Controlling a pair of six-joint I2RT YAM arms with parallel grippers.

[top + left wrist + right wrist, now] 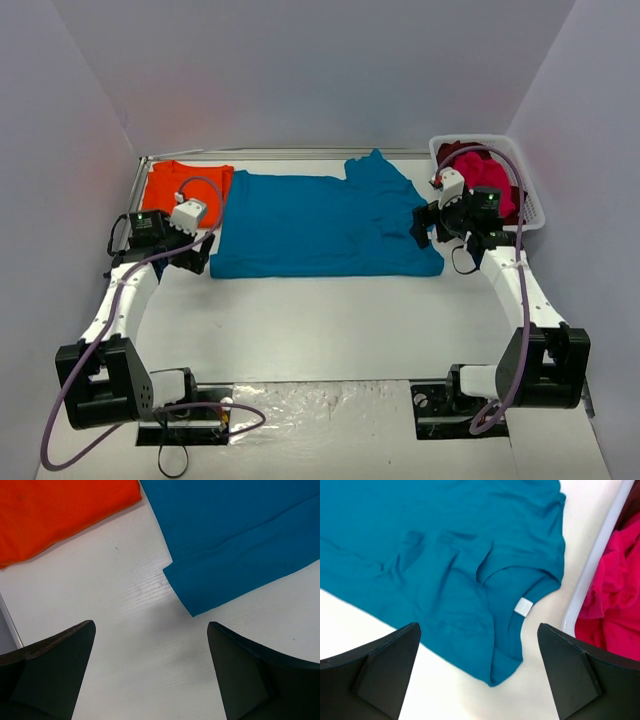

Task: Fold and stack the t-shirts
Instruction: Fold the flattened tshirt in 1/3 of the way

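Observation:
A teal-blue t-shirt (320, 225) lies spread flat across the back of the table, partly folded lengthwise. A folded orange t-shirt (185, 185) lies at the back left. A magenta-pink t-shirt (490, 183) and a dark red one (452, 152) sit in the basket. My left gripper (197, 258) is open and empty over the bare table by the teal shirt's near left corner (192, 611). My right gripper (422, 227) is open and empty over the shirt's collar end (520, 605), near its right corner.
A white slotted basket (532, 205) stands at the back right; its rim (592, 567) shows in the right wrist view beside the pink cloth (615, 595). A metal rail (140, 185) edges the table's left and back sides. Grey walls enclose the workspace.

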